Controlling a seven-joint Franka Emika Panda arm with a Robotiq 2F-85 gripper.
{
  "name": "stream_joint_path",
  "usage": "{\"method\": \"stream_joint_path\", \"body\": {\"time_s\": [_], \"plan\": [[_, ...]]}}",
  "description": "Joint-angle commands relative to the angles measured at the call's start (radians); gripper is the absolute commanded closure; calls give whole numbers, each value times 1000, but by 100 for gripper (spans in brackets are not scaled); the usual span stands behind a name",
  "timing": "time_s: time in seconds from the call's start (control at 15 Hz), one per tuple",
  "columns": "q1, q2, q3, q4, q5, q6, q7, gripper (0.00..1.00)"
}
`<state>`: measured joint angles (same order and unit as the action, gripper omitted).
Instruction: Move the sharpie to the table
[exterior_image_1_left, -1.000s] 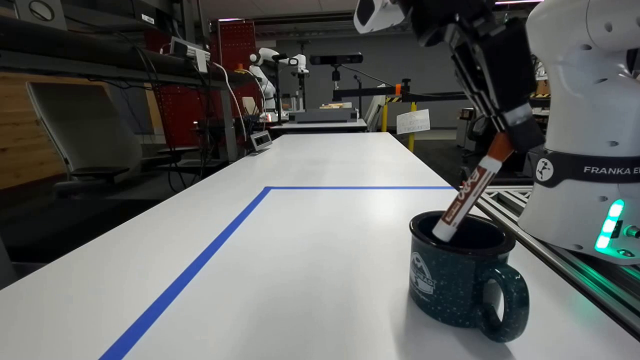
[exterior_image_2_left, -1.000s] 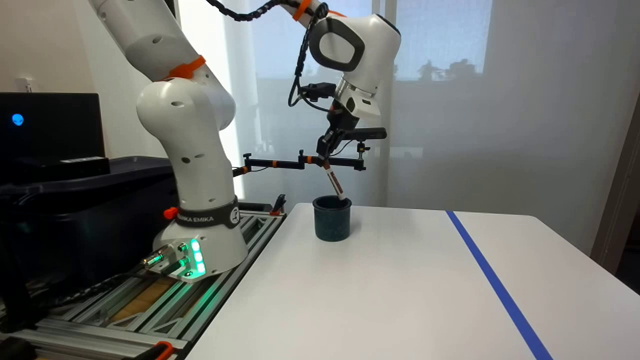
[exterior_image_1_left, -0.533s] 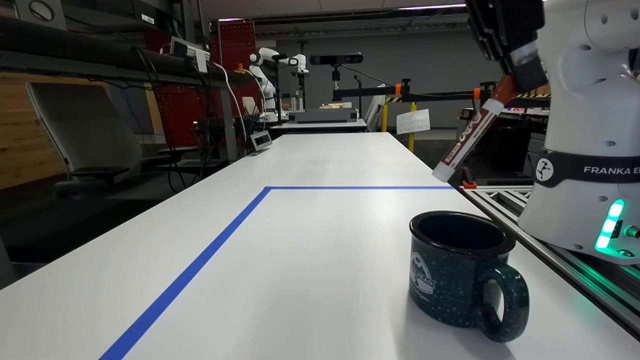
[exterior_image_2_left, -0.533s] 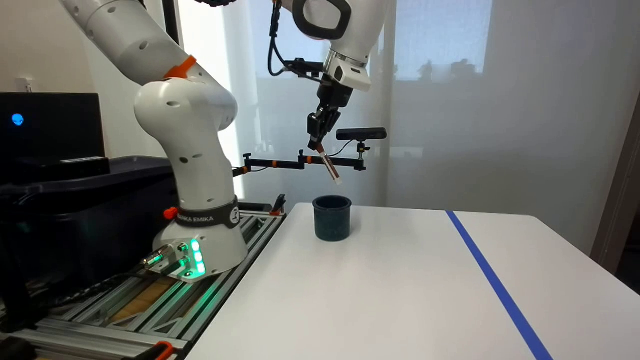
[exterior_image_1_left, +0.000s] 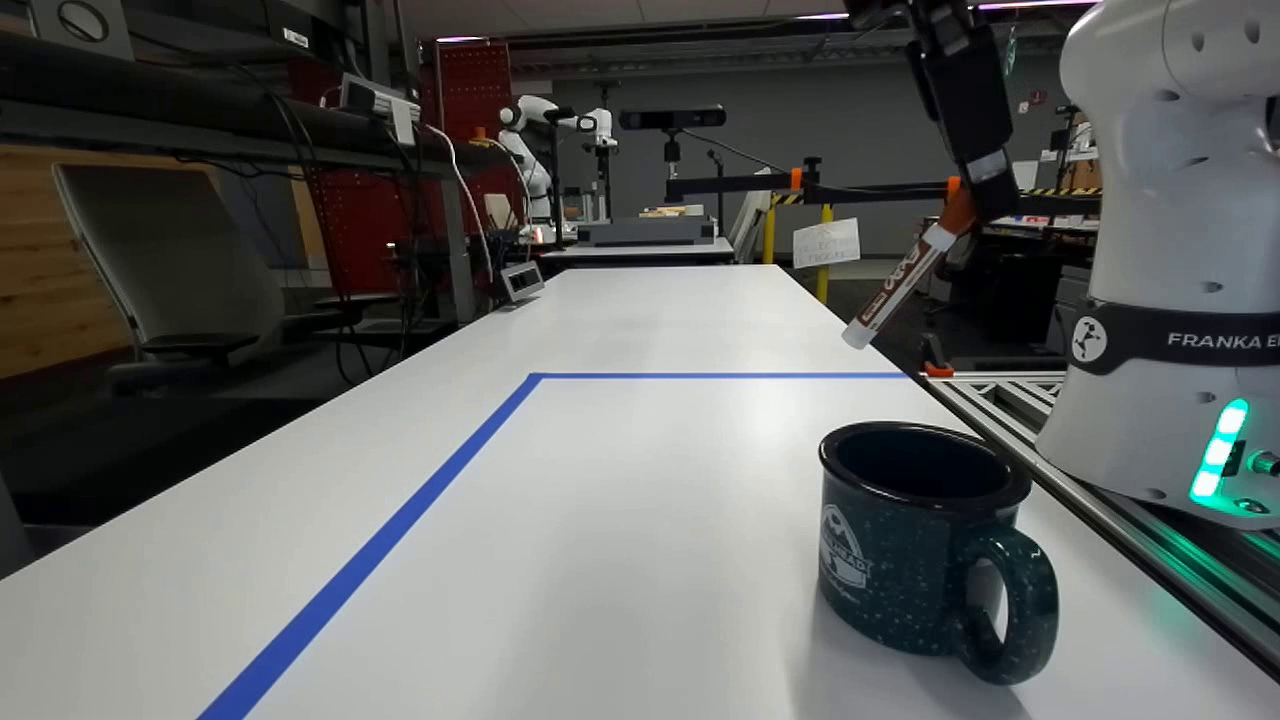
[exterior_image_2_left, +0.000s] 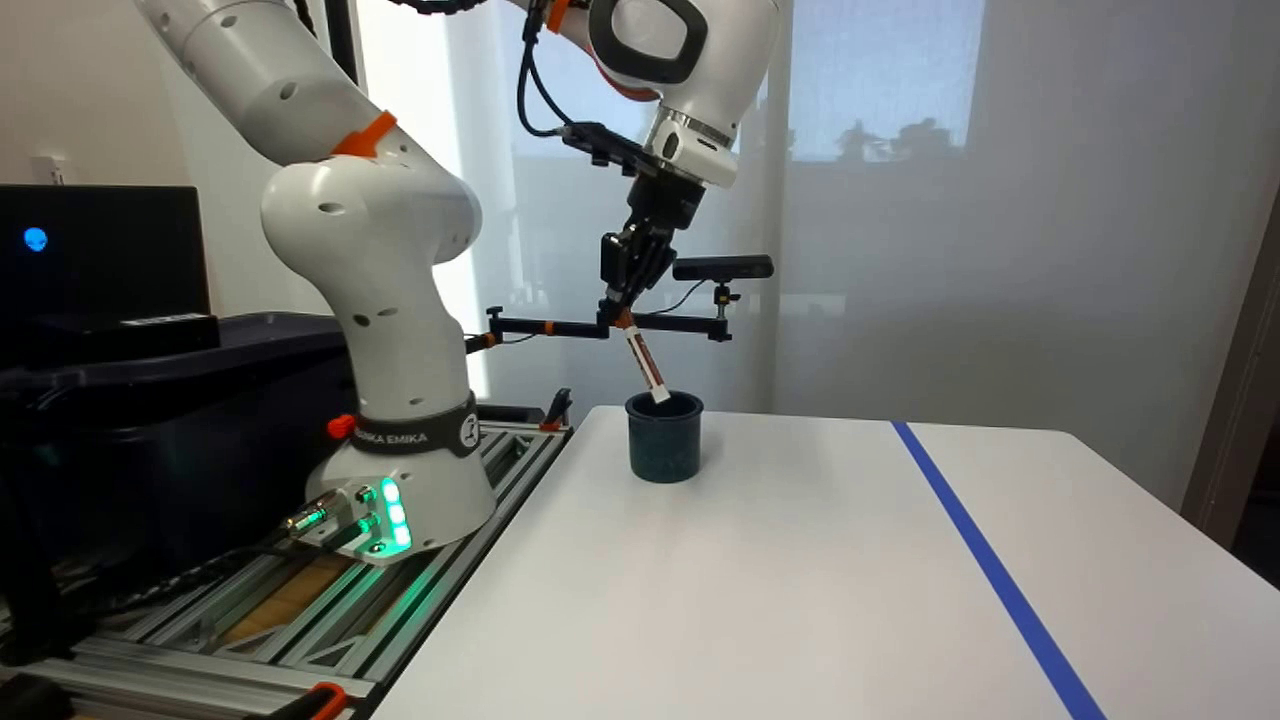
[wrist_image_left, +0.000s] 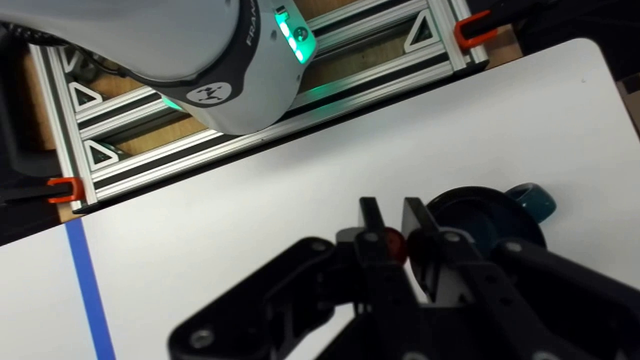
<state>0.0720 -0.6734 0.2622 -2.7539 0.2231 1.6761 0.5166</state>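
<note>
The sharpie has a white barrel with a brown-red label and a red-orange cap end. It shows in both exterior views (exterior_image_1_left: 898, 280) (exterior_image_2_left: 645, 360), tilted in the air with its white end down. My gripper (exterior_image_1_left: 975, 195) is shut on its cap end, also in an exterior view (exterior_image_2_left: 618, 310). In the wrist view the red end (wrist_image_left: 396, 245) shows between the fingers (wrist_image_left: 391, 212); the rest is hidden. The white table (exterior_image_1_left: 640, 500) lies below, also in the wrist view (wrist_image_left: 200, 260). The sharpie is beside the dark speckled mug (exterior_image_1_left: 890, 575), apart from it.
The mug stands on the table near the robot's side, at the right of my fingers in the wrist view (wrist_image_left: 485, 210). The robot base (exterior_image_2_left: 420, 480) stands on a metal frame along the table edge. Blue tape (exterior_image_1_left: 400, 520) marks the table. A camera on a bar (exterior_image_2_left: 722, 267) is behind.
The sharpie's lower end was at the mug's mouth one second ago. It rose out, then moved sideways from the mug and a little lower, still in my gripper. The mug has not moved.
</note>
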Motion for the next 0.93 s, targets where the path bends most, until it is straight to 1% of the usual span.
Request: {"method": "stream_joint_path", "body": {"time_s": [0.0,0.2,0.33,0.87], "plan": [[-22,43,30,0,-58,3,46,96],[-22,85,23,-1,-70,32,42,96],[-15,118,19,-1,-79,78,22,96],[-2,239,29,-1,-150,358,19,96]]}}
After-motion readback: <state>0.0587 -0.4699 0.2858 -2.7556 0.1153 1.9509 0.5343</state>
